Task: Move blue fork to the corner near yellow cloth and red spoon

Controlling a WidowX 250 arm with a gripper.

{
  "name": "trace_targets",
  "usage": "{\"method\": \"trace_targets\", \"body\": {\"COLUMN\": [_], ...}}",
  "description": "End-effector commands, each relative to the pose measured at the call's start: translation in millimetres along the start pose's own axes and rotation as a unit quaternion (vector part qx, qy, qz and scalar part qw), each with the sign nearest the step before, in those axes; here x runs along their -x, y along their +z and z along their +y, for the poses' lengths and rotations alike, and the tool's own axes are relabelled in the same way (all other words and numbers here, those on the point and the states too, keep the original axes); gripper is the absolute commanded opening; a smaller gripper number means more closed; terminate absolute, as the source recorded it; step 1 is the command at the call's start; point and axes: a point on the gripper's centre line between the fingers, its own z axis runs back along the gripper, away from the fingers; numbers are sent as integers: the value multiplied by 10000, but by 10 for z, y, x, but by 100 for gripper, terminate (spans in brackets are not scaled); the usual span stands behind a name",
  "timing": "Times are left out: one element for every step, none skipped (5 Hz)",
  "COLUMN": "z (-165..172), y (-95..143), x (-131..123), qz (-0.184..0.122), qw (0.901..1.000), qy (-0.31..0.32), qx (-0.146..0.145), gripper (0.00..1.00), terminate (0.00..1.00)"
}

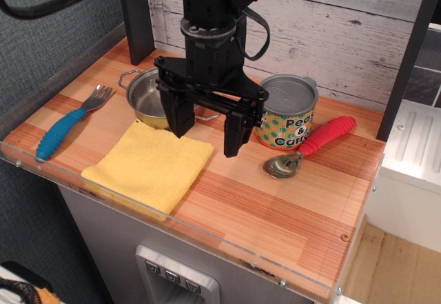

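The blue fork lies on the left of the striped wood tabletop, its silver head pointing toward the back and its blue handle toward the front left corner. The yellow cloth lies folded near the front edge, to the right of the fork. The red spoon lies at the right, bowl toward the front. My gripper hangs open and empty above the cloth's back edge, in front of the pot, well to the right of the fork.
A steel pot stands behind the cloth, partly hidden by my gripper. A peas-and-carrots can stands beside the red spoon. A clear plastic rim edges the table's front. A wood-plank wall runs along the back.
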Motion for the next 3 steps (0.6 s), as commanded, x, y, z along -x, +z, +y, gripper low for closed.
{"method": "trace_targets", "body": {"z": [0, 272, 599], "y": [0, -5, -10], "x": [0, 20, 80], "qz": [0, -5, 79], "qw": [10000, 9998, 9984], "qy": [0, 208, 548], "qx": [0, -19, -82], "gripper": [100, 100, 100], "terminate": [0, 0, 0]}}
